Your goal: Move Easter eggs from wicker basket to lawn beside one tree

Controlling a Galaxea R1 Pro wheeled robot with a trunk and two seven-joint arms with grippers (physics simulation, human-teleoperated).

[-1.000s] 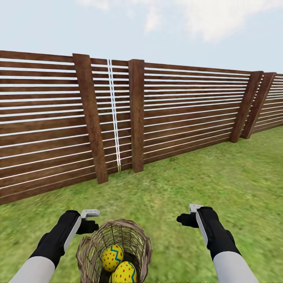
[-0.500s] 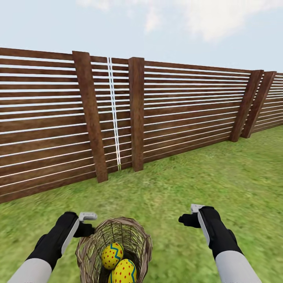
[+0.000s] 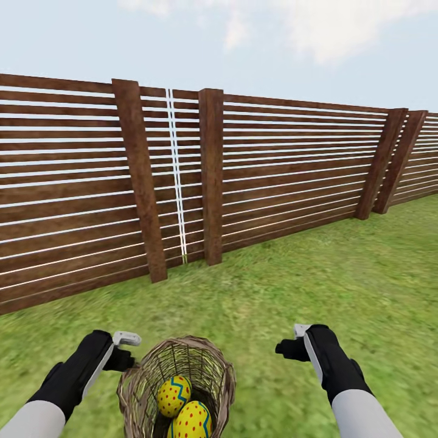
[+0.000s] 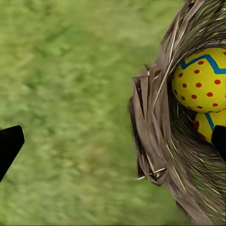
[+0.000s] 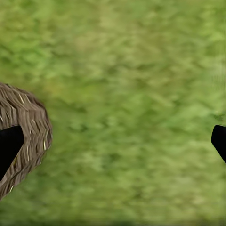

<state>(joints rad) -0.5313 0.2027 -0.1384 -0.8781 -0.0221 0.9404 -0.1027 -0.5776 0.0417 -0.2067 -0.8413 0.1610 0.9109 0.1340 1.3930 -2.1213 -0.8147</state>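
Observation:
The wicker basket [image 3: 140, 389] stands on the lawn [image 3: 255, 316] at the bottom of the head view, between my two arms. Two yellow Easter eggs with red dots and blue zigzags lie inside: one [image 3: 173, 395] higher, one [image 3: 192, 421] lower. A third egg is hidden. My left gripper [image 3: 123, 359] hangs open just off the basket's left rim. In the left wrist view the left gripper [image 4: 114, 143] straddles the basket's woven rim [image 4: 153, 136], with both eggs [image 4: 200, 80] close by. My right gripper [image 3: 287, 350] is open over grass to the basket's right; the right gripper [image 5: 114, 143] has the basket [image 5: 26, 125] beside one fingertip.
A brown horizontal-slat wooden fence [image 3: 274, 170] with thick posts [image 3: 141, 182] runs across ahead, a short way beyond the basket. Open grass stretches to the right toward the fence corner [image 3: 395, 164]. Sky fills the top.
My left arm has drawn back and down, away from the basket's far rim. The right gripper has dropped slightly. The camera tilted a little at first; basket and eggs stay put.

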